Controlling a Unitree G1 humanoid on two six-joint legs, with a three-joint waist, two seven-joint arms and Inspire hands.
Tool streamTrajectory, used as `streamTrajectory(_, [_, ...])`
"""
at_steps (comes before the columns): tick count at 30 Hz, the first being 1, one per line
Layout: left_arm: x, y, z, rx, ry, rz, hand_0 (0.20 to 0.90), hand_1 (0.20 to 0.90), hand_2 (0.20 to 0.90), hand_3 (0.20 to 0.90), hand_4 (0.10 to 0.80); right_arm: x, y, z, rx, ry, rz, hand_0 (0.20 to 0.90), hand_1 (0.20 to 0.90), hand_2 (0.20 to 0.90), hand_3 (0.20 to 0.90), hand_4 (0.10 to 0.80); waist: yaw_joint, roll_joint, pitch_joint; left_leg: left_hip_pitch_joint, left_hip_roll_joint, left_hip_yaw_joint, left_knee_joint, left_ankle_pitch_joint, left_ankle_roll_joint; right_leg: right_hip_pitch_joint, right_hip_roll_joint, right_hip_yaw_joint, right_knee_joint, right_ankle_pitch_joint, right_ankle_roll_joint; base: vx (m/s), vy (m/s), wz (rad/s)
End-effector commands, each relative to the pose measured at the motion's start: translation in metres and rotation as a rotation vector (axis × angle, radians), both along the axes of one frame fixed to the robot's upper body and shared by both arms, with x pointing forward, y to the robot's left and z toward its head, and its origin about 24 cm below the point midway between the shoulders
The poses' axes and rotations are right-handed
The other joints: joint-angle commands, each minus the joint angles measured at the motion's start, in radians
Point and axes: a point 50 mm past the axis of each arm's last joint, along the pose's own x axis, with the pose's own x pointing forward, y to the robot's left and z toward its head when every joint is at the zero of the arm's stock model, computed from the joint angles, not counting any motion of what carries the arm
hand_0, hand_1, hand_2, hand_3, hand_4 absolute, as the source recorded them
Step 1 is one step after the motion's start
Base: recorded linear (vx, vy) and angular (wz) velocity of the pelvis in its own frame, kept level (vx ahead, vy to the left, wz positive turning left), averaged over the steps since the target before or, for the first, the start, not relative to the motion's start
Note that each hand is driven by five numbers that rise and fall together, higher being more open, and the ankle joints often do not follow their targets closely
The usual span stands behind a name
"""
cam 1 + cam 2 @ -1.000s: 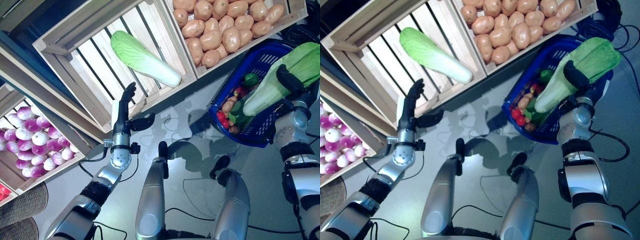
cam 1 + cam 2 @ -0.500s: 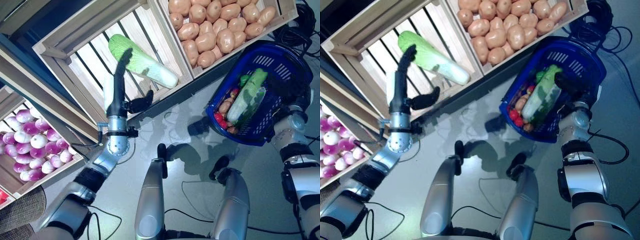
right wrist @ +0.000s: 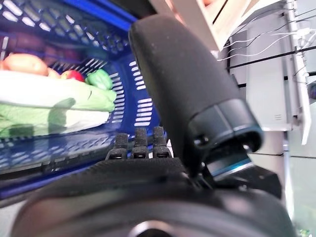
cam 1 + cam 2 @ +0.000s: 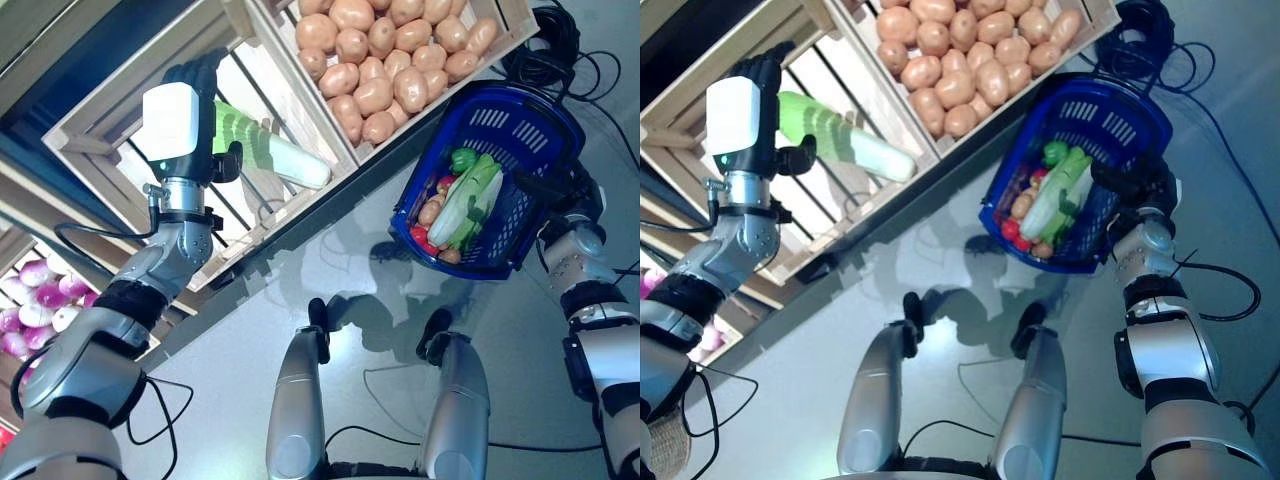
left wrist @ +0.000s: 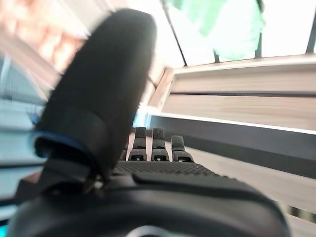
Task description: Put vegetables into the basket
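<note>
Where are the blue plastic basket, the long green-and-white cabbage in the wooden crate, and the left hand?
Blue plastic basket [image 4: 566, 110], left eye view, far rim.
Long green-and-white cabbage [image 4: 290, 163], left eye view, pale stalk.
Left hand [image 4: 170, 120], left eye view, white back.

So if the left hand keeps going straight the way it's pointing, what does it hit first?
Most likely the far side wall of the slatted crate: the left hand is raised over the crate with that wall just past it. Depth is unclear, so it could pass above it.

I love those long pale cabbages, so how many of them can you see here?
2. One cabbage lies in the slatted wooden crate, beside the robot's raised left hand. The other lies in the blue basket atop other vegetables, which could hide more.
</note>
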Motion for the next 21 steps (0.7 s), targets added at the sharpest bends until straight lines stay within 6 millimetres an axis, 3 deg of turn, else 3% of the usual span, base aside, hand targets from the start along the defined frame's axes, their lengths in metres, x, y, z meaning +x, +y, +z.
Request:
streamTrajectory(1, [0.001,0.023,0.067,0.067,-0.144,0.143,0.900,0.900,0.900,0.900,0.800,0.000,-0.015,0.060,-0.068,-0.184,0.013,0.900,0.900,0.900,0.900,0.800,-0.022,0.015,-0.005,0.038,0.055,-0.010,-0.015,-0.029,-0.076,0.044,-0.012,0.040,0.045,-0.028,0.016,0.013,0.146,-0.19])
streamTrajectory(10, [0.016,0.032,0.072,0.202,0.094,0.268,0.900,0.900,0.900,0.900,0.800,0.000,-0.013,0.071,-0.055,-0.262,0.083,0.900,0.900,0.900,0.900,0.800,-0.057,0.007,-0.005,-0.073,0.084,-0.003,0.046,-0.061,-0.079,-0.069,0.001,0.088,0.066,-0.024,0.028,0.004,0.089,-0.08])
streamTrajectory(21, [0.021,0.030,0.075,0.211,0.183,0.255,0.900,0.900,0.900,0.900,0.800,0.001,0.001,0.074,-0.046,-0.322,0.169,0.900,0.900,0.900,0.900,0.800,-0.074,-0.022,-0.005,-0.217,0.092,-0.027,0.100,-0.086,-0.081,-0.204,0.012,0.106,0.064,0.002,0.048,-0.008,0.057,-0.06])
